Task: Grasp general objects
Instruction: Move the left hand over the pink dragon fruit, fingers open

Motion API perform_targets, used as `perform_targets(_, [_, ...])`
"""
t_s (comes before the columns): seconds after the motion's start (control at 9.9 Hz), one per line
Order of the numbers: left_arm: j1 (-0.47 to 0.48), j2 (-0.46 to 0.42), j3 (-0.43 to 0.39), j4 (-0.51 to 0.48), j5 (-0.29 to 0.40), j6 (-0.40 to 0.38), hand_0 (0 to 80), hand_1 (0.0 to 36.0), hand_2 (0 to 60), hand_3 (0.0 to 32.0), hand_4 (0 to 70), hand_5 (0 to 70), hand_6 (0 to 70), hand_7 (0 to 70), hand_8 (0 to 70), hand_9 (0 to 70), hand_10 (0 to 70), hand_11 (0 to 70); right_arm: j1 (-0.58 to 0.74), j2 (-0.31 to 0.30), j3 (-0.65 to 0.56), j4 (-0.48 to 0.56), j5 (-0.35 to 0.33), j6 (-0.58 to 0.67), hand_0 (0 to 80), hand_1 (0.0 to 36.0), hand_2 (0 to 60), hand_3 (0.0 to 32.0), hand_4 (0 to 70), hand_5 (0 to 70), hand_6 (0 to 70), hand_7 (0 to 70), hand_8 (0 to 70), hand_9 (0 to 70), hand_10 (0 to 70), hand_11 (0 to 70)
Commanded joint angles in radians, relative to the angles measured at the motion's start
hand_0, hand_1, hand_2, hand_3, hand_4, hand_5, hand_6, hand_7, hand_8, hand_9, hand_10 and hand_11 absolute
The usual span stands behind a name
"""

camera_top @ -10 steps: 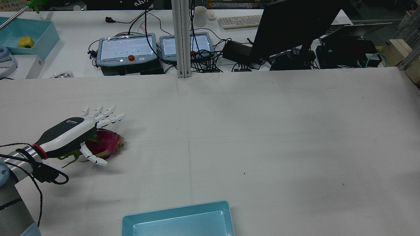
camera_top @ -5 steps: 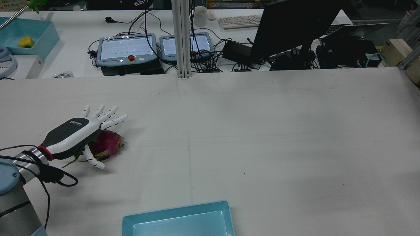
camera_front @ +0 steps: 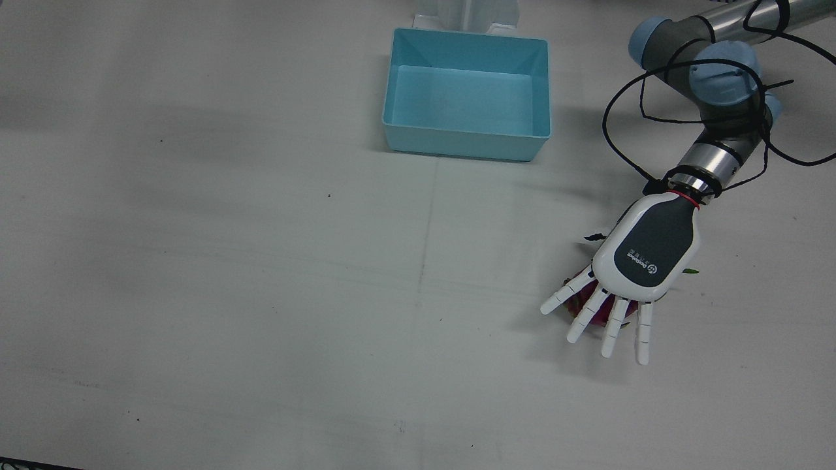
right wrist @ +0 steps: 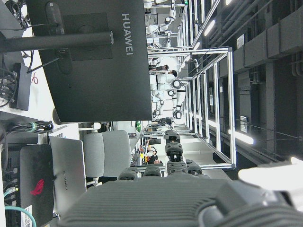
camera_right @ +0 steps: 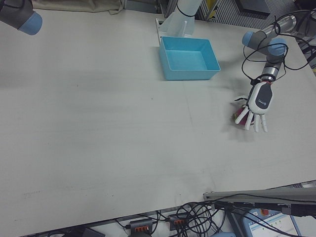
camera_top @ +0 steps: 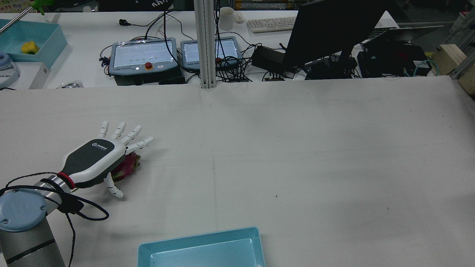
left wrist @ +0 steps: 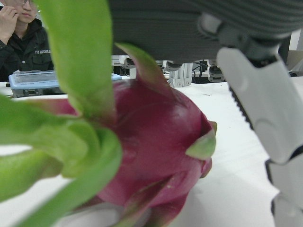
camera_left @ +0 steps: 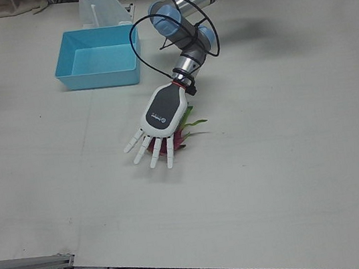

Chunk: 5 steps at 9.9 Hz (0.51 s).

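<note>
A magenta dragon fruit [camera_front: 590,302] with green scales lies on the white table, on my left arm's side. My left hand [camera_front: 643,251] hovers flat just above it, palm down, fingers spread straight past the fruit and thumb beside it. Most of the fruit is hidden under the palm in the rear view [camera_top: 129,164]. In the left hand view the fruit [left wrist: 156,142] fills the frame under the palm, with a white finger [left wrist: 258,109] to its right. My right hand [right wrist: 180,198] shows its grey palm, fingers and white thumb in its own view, aimed away from the table.
An empty blue bin [camera_front: 467,147] stands at the table's middle near the pedestals, also in the rear view [camera_top: 202,246]. A black cable [camera_top: 85,213] loops off the left wrist. Monitors and teach pendants sit beyond the far edge.
My left hand has slid forward and to the right over the dragon fruit, covering more of it. Its fingers stay spread. The fruit has not moved.
</note>
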Motion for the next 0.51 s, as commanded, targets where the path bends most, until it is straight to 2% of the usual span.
perform_targets(0.0, [0.085,-0.038,0.022,0.063,-0.079,0.059,63.1,36.0,19.4,28.0,0.0,0.0,0.0,0.0,0.0,0.0,0.0,0.0,0.0,0.0,0.0,0.0,0.0,0.0,0.0,0.0,0.0,0.0,0.0,0.0,0.0,0.0,0.0,0.0,0.0,0.0])
perform_targets(0.1, [0.085,-0.038,0.031,0.069,-0.079,0.053,62.3,36.0,20.0,25.8,0.0,0.0,0.0,0.0,0.0,0.0,0.0,0.0,0.0,0.0,0.0,0.0,0.0,0.0,0.0,0.0,0.0,0.0,0.0,0.0,0.0,0.0,0.0,0.0,0.0,0.0])
perform_targets(0.4, [0.076,-0.038,0.031,0.092,-0.078,0.046,57.8,33.5,19.6,29.2,0.0,0.0,0.0,0.0,0.0,0.0,0.0,0.0,0.0,0.0,0.0,0.0,0.0,0.0,0.0,0.0,0.0,0.0,0.0,0.0,0.0,0.0,0.0,0.0,0.0,0.0])
